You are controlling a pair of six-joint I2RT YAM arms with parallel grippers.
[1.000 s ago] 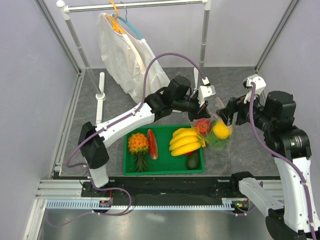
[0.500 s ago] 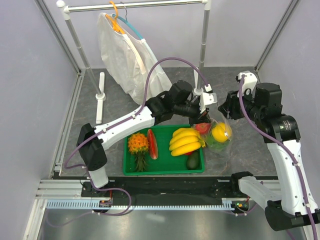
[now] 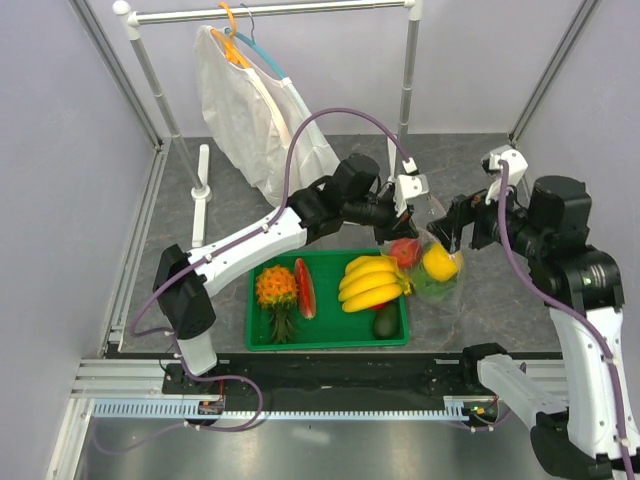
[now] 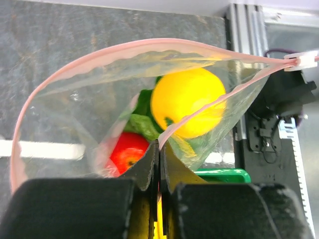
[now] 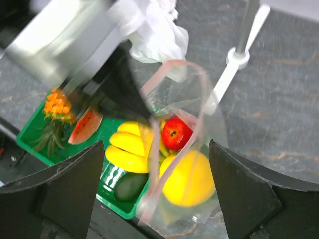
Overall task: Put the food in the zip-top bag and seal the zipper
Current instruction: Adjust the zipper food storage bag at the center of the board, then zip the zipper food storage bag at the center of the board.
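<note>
The zip-top bag hangs just right of the green tray, mouth open. Inside are the round yellow fruit, the red tomato and the green lettuce. My left gripper is shut on the near side of the pink zipper, holding the bag up; the fruit, tomato and lettuce show below through the mouth. My right gripper is open and empty, hovering over the bag's right side; its view shows the fruit and tomato between its fingers.
A green tray holds a banana bunch, a pineapple, a watermelon slice and an avocado. A white garment hangs on a rack at the back; its right post stands behind the grippers.
My right gripper pulled back and up from the bag, then came down beside it again. My left gripper kept its hold on the zipper, shifting slightly.
</note>
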